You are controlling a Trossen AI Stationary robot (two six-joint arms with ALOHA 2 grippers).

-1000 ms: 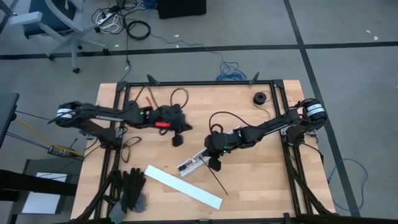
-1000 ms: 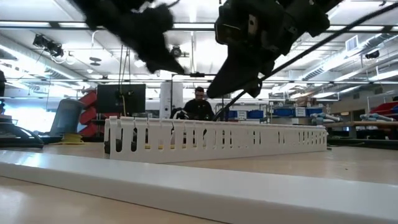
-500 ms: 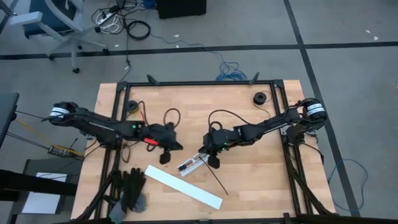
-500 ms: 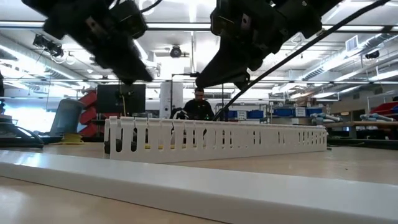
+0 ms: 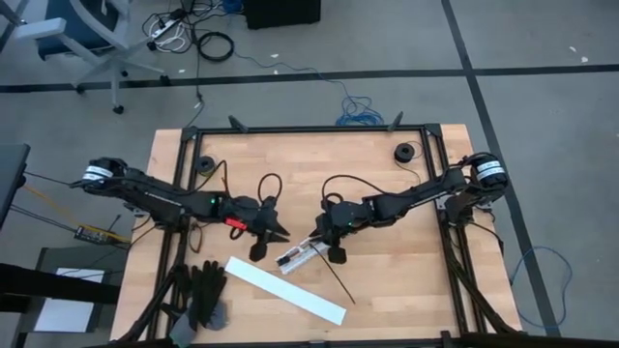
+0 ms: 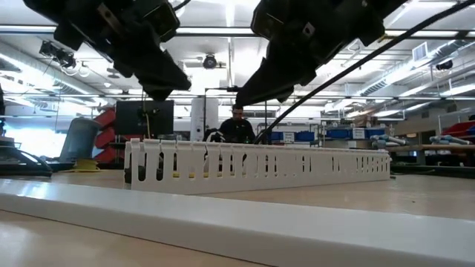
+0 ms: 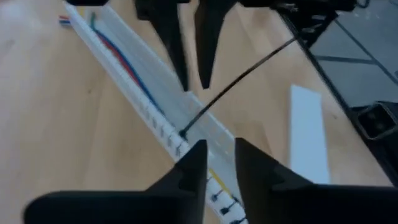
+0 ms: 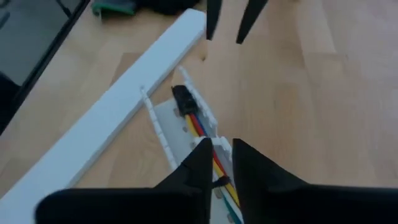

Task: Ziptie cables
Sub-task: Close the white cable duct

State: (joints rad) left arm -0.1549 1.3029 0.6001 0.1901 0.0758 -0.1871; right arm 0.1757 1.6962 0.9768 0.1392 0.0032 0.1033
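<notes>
Bare wood lies open at the far side of the table (image 5: 319, 155). The slotted channel (image 5: 300, 254), the white lid (image 5: 285, 289) and a black zip tie (image 5: 338, 282) crowd the near middle; black gloves (image 5: 203, 295) block the near-left corner.

Wooden table (image 5: 387, 280) carries white slotted channel (image 6: 260, 169), flat white cover strip (image 5: 285, 289), black tape roll (image 5: 403, 153), black gloves (image 5: 201, 295). Office chair (image 5: 82, 34) on floor; person (image 6: 237, 126) seated in background.
</notes>
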